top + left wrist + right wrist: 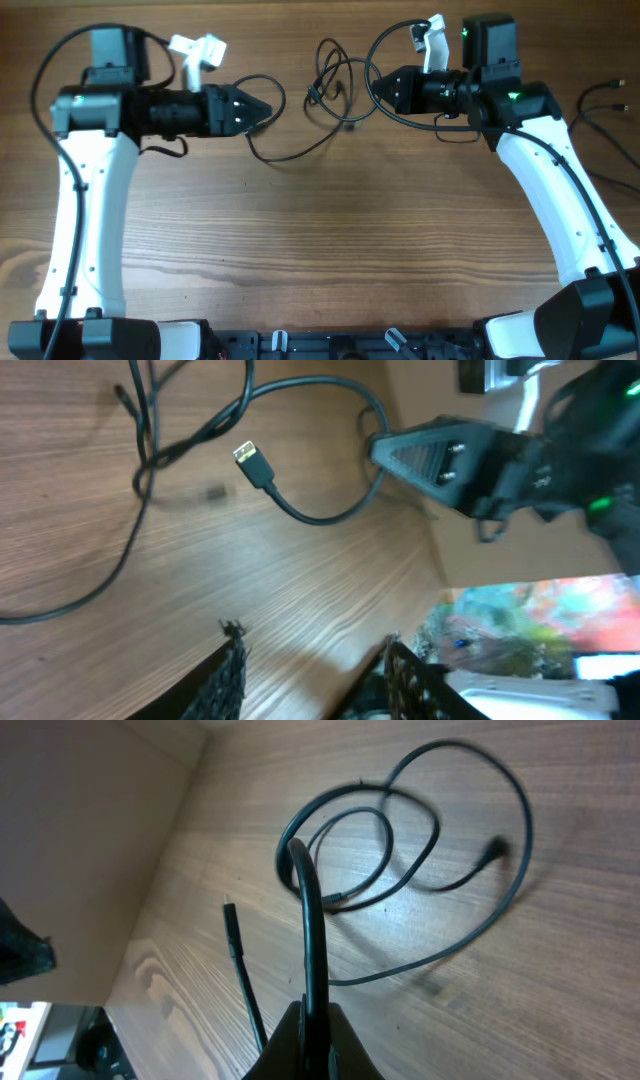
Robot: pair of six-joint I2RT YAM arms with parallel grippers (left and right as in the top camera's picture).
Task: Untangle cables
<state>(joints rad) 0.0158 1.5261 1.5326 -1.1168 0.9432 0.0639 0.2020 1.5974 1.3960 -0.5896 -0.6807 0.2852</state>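
Note:
The cables (333, 78) are thin black cords in a loose tangle at the back middle of the table, with one strand (288, 157) curving toward the left arm. My left gripper (268, 107) points at that strand from the left. In its wrist view the left gripper (312, 643) stands open over bare wood with nothing between its fingers, and a USB plug (255, 464) lies ahead of it. My right gripper (377, 88) sits at the tangle's right side. The right gripper (313, 1022) is shut on one cable (312, 920), which rises from it into the loops.
Two more black cord ends (607, 100) lie at the far right edge of the table. In the left wrist view the right gripper's black fingers (420, 455) show beside the cable loop. Bare wood fills the front half of the table (320, 250).

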